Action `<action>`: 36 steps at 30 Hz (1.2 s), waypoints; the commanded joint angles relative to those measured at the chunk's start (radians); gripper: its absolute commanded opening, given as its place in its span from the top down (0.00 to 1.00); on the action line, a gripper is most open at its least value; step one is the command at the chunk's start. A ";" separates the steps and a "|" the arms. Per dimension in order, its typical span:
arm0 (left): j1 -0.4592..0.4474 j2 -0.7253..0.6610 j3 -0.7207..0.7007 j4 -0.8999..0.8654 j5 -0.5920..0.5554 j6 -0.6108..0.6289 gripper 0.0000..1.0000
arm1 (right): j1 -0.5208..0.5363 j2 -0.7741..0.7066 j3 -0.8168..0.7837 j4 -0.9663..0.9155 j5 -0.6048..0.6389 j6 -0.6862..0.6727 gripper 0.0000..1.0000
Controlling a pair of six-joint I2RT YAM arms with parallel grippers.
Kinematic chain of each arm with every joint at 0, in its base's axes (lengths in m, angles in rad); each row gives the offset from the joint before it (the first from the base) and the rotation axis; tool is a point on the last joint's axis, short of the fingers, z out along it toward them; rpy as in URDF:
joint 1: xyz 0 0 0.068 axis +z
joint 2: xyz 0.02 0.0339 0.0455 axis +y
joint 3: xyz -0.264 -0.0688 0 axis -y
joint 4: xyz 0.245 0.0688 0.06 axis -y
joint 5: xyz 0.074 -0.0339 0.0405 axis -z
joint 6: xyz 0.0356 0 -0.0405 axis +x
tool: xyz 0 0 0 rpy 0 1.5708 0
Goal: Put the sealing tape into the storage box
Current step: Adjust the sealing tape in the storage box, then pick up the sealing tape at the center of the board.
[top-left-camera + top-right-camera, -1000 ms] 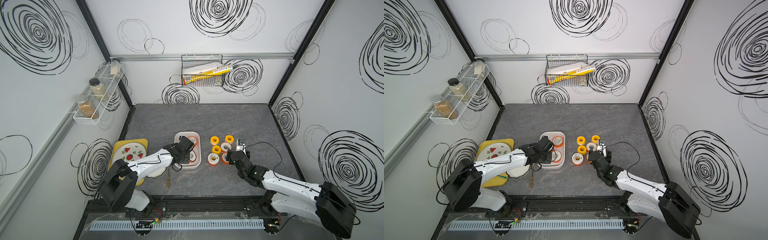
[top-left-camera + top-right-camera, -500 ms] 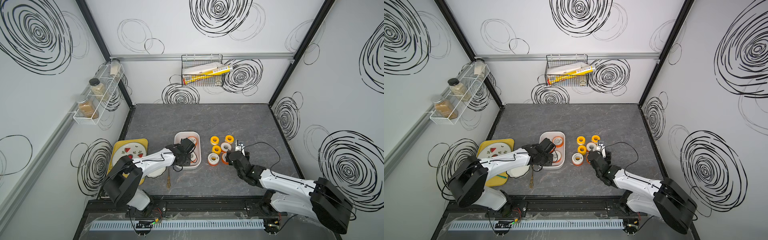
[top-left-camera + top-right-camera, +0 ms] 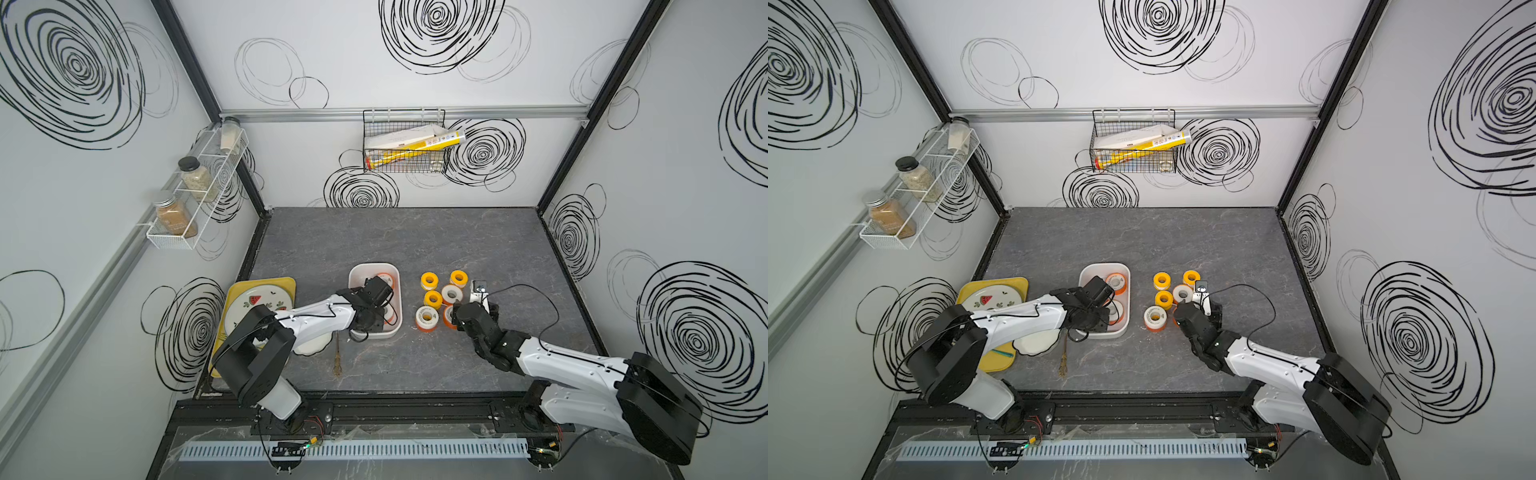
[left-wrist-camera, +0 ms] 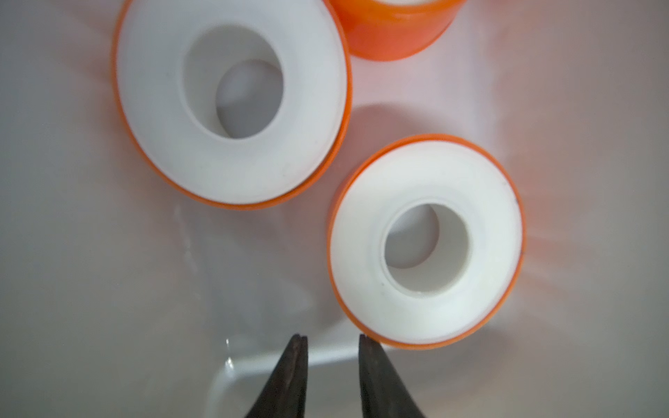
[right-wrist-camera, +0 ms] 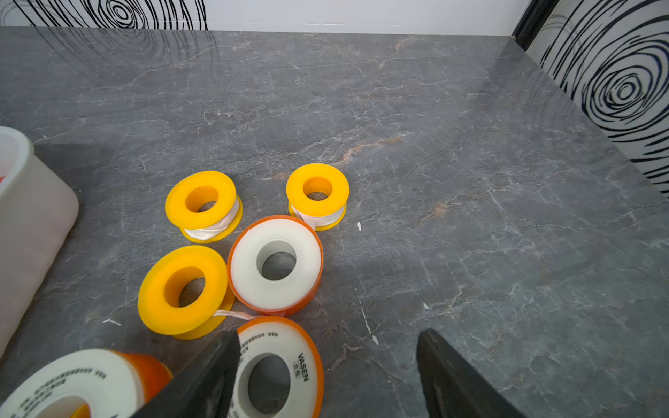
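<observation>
Inside the storage box the left hand hangs barely parted, empty, beside three tape rolls; right hand gapes over an orange roll.

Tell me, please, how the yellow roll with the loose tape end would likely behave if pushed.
Lying flat on its flange, the yellow roll would probably slide rather than roll. Its loose end trails toward the orange roll, so it may snag or unwind. Hollow plastic, it is likely light.
</observation>
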 commanded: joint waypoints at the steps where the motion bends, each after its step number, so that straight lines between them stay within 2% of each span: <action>1: 0.007 0.026 0.039 0.041 -0.008 0.009 0.69 | -0.004 0.014 0.026 0.012 0.019 0.012 0.19; 8: 0.012 0.042 0.071 0.041 -0.012 0.021 0.70 | -0.003 0.027 0.029 0.017 0.017 0.012 0.18; 16: 0.011 -0.014 0.093 -0.001 -0.021 0.022 0.62 | -0.004 0.030 0.032 0.018 0.007 0.000 0.18; 22: 0.013 -0.179 0.111 -0.088 -0.047 0.033 0.57 | -0.003 -0.012 0.032 0.014 -0.025 -0.034 0.14; 29: 0.062 -0.463 0.067 -0.145 -0.097 0.069 0.49 | -0.003 -0.006 0.125 -0.086 -0.208 -0.101 0.07; 33: 0.115 -0.634 -0.016 -0.129 -0.131 0.083 0.44 | -0.001 0.069 0.209 -0.150 -0.372 -0.153 0.05; 36: 0.128 -0.724 -0.046 -0.115 -0.164 0.078 0.37 | 0.005 0.144 0.277 -0.216 -0.429 -0.163 0.04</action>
